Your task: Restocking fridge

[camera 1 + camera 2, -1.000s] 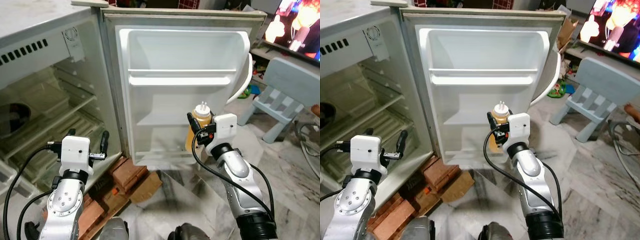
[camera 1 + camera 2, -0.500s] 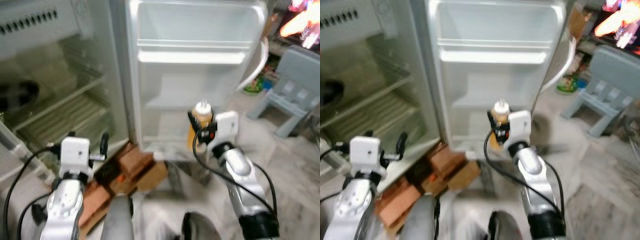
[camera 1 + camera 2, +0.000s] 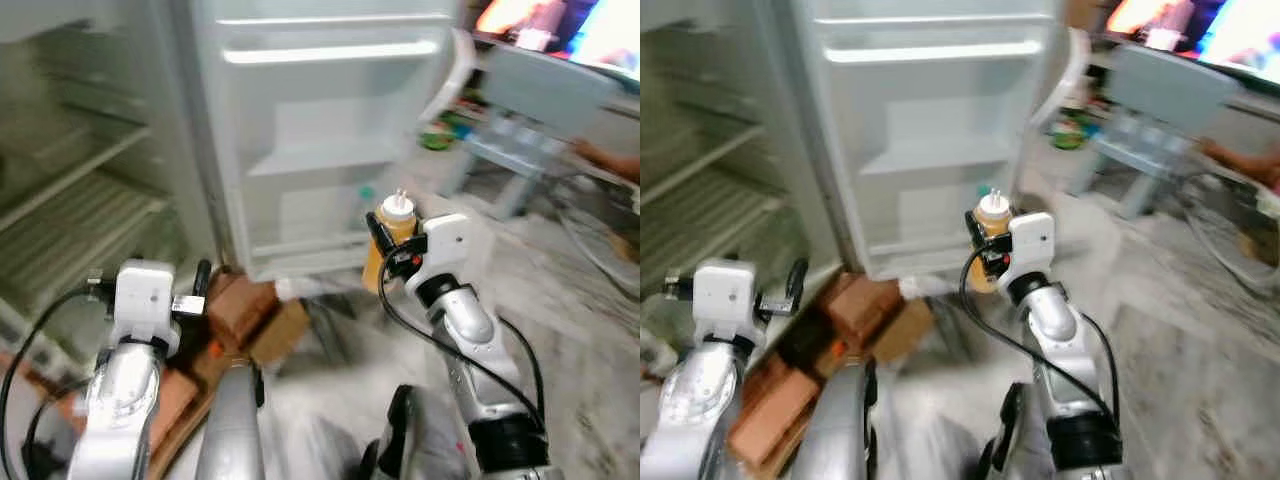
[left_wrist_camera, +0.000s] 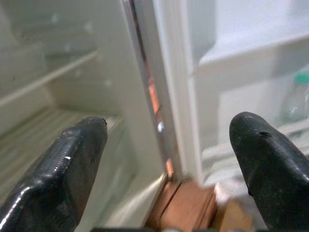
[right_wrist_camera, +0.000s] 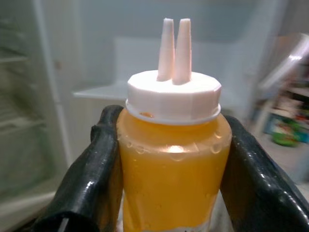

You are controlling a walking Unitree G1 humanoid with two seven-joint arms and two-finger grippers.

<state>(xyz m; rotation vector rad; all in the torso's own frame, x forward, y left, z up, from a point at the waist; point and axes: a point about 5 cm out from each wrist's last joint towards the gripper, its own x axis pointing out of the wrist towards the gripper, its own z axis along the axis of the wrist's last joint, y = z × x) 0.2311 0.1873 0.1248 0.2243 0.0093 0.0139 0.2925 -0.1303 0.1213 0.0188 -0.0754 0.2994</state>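
Note:
A yellow squeeze bottle (image 5: 171,159) with a white twin-nozzle cap stands upright in my right gripper (image 3: 385,240), which is shut on its sides. I hold it in front of the open fridge door (image 3: 320,160), level with the lowest door shelf and a little short of it. The door's white shelves look bare except for a clear bottle with a green cap (image 4: 297,99) low down. My left gripper (image 3: 150,275) is open and holds nothing, low by the hinge side of the fridge body (image 3: 80,230) with its wire shelves. The eye views are blurred.
Red bricks (image 3: 240,305) and a cardboard piece (image 3: 280,330) lie under the fridge's front edge. A pale blue child's chair (image 3: 540,110) stands to the right under a lit screen (image 3: 570,20). A person's hand (image 3: 605,160) shows at the far right. The floor is marbled stone.
The whole picture has shifted and blurred, so the camera has moved; the fridge now sits further left. The right gripper still holds the bottle; the left stays open.

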